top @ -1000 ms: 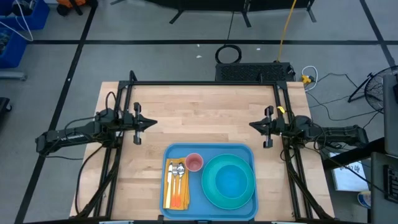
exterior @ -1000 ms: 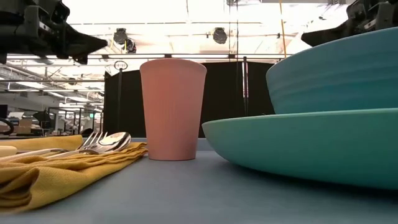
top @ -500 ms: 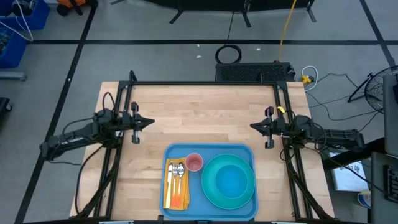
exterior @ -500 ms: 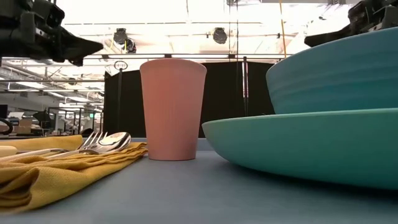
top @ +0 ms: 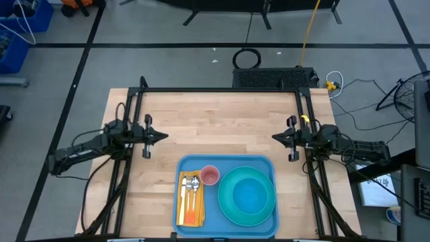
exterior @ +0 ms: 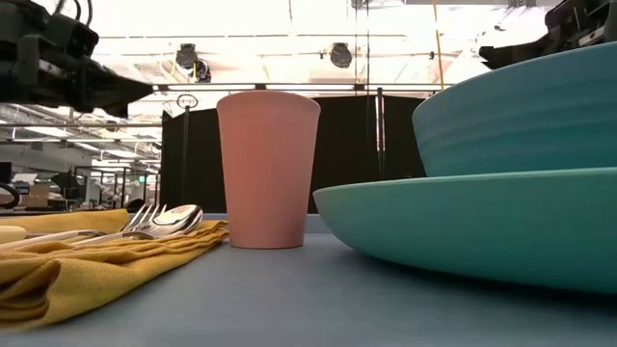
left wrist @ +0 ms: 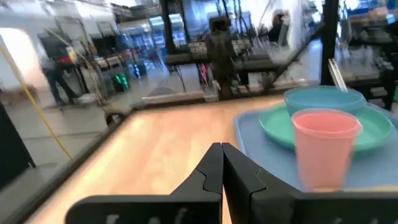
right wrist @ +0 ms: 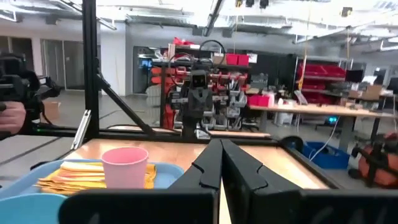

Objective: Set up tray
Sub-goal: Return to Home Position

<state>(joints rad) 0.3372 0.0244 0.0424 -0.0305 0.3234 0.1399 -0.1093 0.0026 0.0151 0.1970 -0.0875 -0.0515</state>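
We log the tray (top: pixel 210 210) flat at the counter's (top: pixel 222 114) 6 o'clock edge, holding a yellow napkin (top: pixel 181 214), pink cup (top: pixel 209 175) and teal plate (top: pixel 223 202). Left gripper (top: pixel 161 135) hangs at 9 o'clock, right gripper (top: pixel 275 138) at 3 o'clock; both closed, empty.

A large flat light-blue plastic tray (top: pixel 228 161) lies on the light wooden tabletop (top: pixel 215 121), at the middle of its front edge. A folded yellow cloth napkin (top: pixel 180 210) lies along the tray's left edge, with orange-handled cutlery (top: pixel 191 198) on it. A pink plastic cup (top: pixel 209 175) stands just right of the napkin, near the tray's far edge. A round teal plate (top: pixel 225 202) fills the tray's right part, with a blue bowl (top: pixel 250 197) on it. The left gripper (top: pixel 163 136) hangs near the tabletop's left edge and the right gripper (top: pixel 274 137) near its right edge, both behind the tray.
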